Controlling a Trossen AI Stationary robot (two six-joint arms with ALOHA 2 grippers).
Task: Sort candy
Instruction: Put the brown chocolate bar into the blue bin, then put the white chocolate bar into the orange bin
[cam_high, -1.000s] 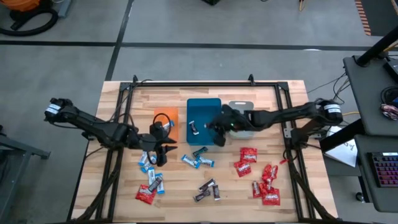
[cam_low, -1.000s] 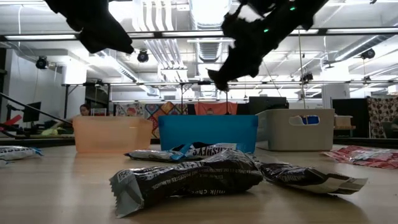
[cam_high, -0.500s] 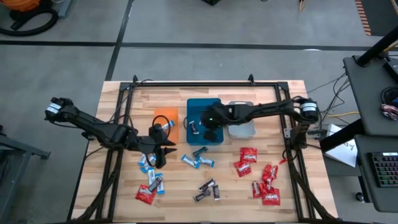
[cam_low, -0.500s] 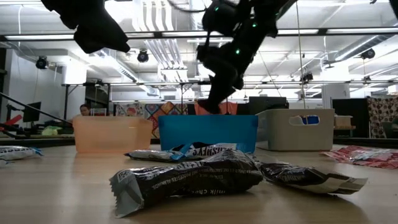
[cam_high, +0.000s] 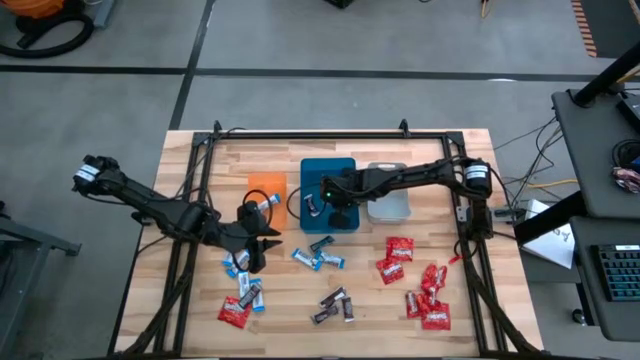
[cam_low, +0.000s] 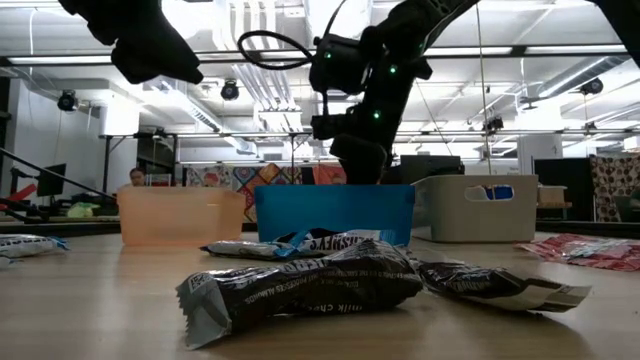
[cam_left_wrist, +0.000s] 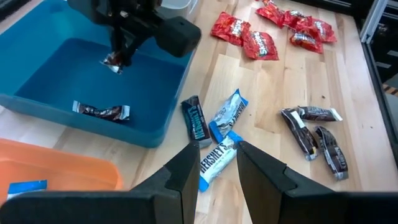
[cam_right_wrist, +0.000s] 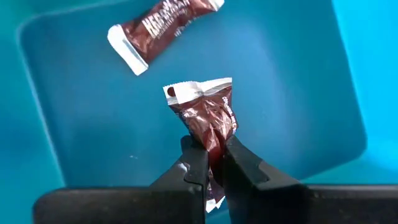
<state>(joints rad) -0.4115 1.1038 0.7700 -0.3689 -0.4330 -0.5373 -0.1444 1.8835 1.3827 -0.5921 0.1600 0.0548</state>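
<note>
My right gripper (cam_right_wrist: 211, 148) is shut on a dark brown candy (cam_right_wrist: 208, 115) and hangs over the teal tray (cam_high: 327, 168), as the high view (cam_high: 337, 207) and the low view (cam_low: 355, 160) also show. A second dark brown candy (cam_right_wrist: 158, 31) lies flat on that tray's floor. My left gripper (cam_left_wrist: 217, 152) stands open above the table near the orange tray (cam_high: 266, 186). Through its gap I see a blue-and-white candy (cam_left_wrist: 217, 160) lying on the wood. Other candy lies loose on the table: red (cam_high: 415, 285), dark (cam_high: 335, 305), blue-and-white (cam_high: 242, 278). My right gripper pinches the dark brown candy between its two fingers, across the wrapper's middle (cam_right_wrist: 212, 134). The fingers come from above, slanting steeply down. The white crimped end (cam_right_wrist: 186, 91) sticks out past the fingertips. The candy hangs clear above the teal tray's floor (cam_left_wrist: 112, 61).
A grey tray (cam_high: 390, 205) stands right of the teal one. One blue-and-white candy (cam_left_wrist: 25, 186) lies in the orange tray. Two blue-and-white candies (cam_high: 320, 252) and a dark one lie just in front of the teal tray. A black frame (cam_high: 465, 210) borders the table's sides and far edge.
My right gripper has moved toward the table's left and down over the teal tray. It has tipped to point more steeply down and stays shut on the dark brown candy.
</note>
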